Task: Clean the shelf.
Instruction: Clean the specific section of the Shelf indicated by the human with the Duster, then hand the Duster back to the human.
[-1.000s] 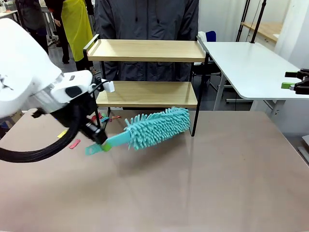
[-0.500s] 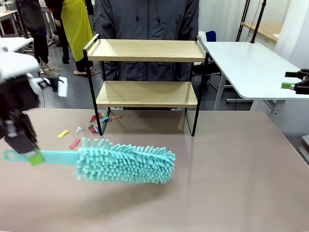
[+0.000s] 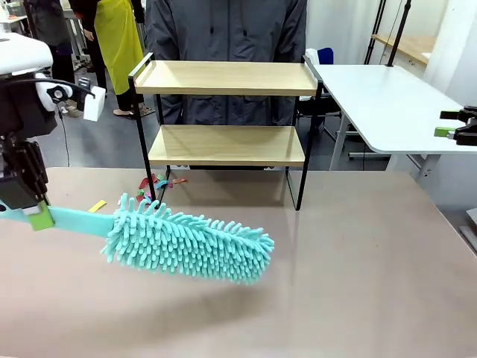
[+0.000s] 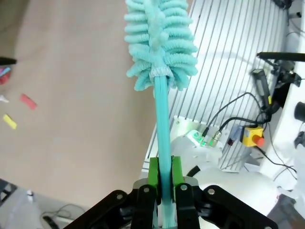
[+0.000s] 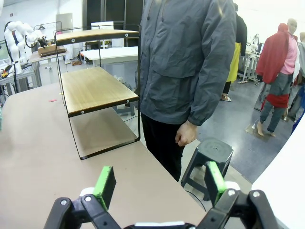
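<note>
The shelf [image 3: 223, 112] stands at the far middle of the bench [image 3: 358, 283], with coloured scraps [image 3: 153, 181] by its left legs. The left gripper [image 3: 36, 215], jaws pinching the duster [image 3: 190, 245] near its handle's end, holds it well above the bench. That long lever could twist, or shove the light shelf. The right gripper [image 5: 159, 183] has its jaws spread.

shelf [image 3: 223, 145]: wood boards, black metal frame | duster [image 3: 190, 246]: fluffy cloth, plastic handle

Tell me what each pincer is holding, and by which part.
The left pincer grips the teal duster near the end of its handle; the right pincer is open and empty.
</note>
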Controlling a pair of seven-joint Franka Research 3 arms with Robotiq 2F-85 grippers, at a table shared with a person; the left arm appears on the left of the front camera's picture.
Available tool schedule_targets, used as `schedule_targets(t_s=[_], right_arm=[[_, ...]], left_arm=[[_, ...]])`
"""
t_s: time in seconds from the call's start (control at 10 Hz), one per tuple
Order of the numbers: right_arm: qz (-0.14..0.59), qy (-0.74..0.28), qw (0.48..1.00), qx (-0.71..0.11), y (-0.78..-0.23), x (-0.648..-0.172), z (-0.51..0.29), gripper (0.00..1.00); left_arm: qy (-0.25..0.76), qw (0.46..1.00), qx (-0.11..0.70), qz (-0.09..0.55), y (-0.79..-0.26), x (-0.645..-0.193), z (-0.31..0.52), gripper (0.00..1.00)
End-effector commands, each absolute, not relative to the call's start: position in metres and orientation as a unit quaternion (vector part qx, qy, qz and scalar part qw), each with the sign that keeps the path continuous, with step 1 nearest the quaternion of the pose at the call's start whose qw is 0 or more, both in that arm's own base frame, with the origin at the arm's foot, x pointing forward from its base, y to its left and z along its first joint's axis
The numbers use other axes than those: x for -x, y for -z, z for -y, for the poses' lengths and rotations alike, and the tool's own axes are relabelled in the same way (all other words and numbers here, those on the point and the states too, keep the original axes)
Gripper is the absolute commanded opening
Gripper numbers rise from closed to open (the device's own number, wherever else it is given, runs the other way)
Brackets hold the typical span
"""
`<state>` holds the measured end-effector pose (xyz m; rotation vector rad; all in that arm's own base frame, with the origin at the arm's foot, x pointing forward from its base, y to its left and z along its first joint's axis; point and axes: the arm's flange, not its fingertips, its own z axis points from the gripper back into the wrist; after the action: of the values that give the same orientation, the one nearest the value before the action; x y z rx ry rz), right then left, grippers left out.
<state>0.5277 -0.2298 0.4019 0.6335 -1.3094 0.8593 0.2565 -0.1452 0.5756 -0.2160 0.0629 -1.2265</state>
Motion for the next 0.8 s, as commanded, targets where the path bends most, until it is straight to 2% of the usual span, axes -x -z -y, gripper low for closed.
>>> schedule_targets(t_s=[0.0, 0.7], right_arm=[[0.581, -0.381, 0.663, -0.28, -0.4045, -0.5276, 0.2279, 1.0], [0.581, -0.381, 0.663, -0.28, -0.4045, -0.5276, 0.2279, 1.0]], left_arm=[[0.569, 0.813, 0.121, -0.023, -0.5719, -0.2534, 0.1341, 0.13], [0.569, 0.813, 0.121, -0.023, -0.5719, -0.2534, 0.1341, 0.13]])
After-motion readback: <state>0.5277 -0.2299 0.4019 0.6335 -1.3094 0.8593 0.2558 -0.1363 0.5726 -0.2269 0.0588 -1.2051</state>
